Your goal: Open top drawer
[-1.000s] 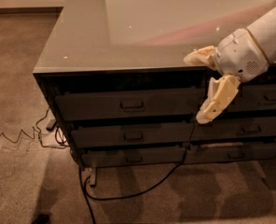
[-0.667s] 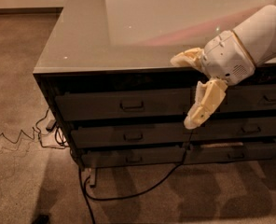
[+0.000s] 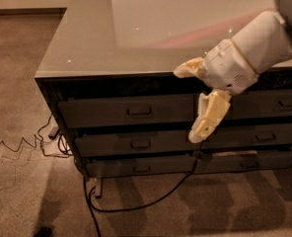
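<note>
The top drawer (image 3: 106, 111) is the uppermost dark grey front in the left column of the cabinet, under the glossy top, and sits closed. Its small metal pull (image 3: 140, 111) is at centre. My gripper (image 3: 188, 102) hangs in front of the cabinet, to the right of that pull, near the drawer's right end. It is open wide: one cream finger (image 3: 185, 69) points left at the level of the top's edge, and the other (image 3: 207, 117) points down across the drawer fronts. It holds nothing and does not touch the pull.
Two shorter drawers (image 3: 141, 144) lie below the top one, and a second column of drawers (image 3: 279, 102) stands to the right. A black cable (image 3: 151, 199) runs over the bare floor under the cabinet. Thin wires (image 3: 18, 147) lie at the left.
My gripper has moved left and slightly down along the cabinet front, closer to the top drawer's pull. The drawers have not moved.
</note>
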Controlling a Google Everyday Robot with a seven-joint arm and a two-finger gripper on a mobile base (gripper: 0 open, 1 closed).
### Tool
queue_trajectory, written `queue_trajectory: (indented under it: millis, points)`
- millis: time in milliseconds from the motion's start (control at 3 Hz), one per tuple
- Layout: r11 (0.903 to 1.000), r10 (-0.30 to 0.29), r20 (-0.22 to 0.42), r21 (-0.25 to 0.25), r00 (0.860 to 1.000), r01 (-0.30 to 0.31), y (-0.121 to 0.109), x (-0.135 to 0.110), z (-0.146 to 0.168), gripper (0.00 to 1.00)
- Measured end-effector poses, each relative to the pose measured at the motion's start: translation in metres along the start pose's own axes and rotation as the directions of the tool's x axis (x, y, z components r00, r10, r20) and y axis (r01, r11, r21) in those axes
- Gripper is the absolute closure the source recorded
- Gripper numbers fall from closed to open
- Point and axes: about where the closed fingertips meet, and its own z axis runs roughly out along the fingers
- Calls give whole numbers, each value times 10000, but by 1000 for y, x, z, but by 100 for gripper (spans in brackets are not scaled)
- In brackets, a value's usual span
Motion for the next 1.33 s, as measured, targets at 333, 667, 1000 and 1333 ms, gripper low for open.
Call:
queue_trajectory:
  millis: [333, 667, 1000, 1333]
  points:
    - [9997, -102, -1590, -215, 9872, 69, 0, 15, 32, 0]
    - [9984, -15, -2922, -549, 9563, -152, -14, 45, 56, 0]
    - [9900, 307, -3148, -1209, 9487, -721, -39, 79, 82, 0]
    - [9900, 308, -3148, -1208, 9487, -722, -39, 79, 83, 0]
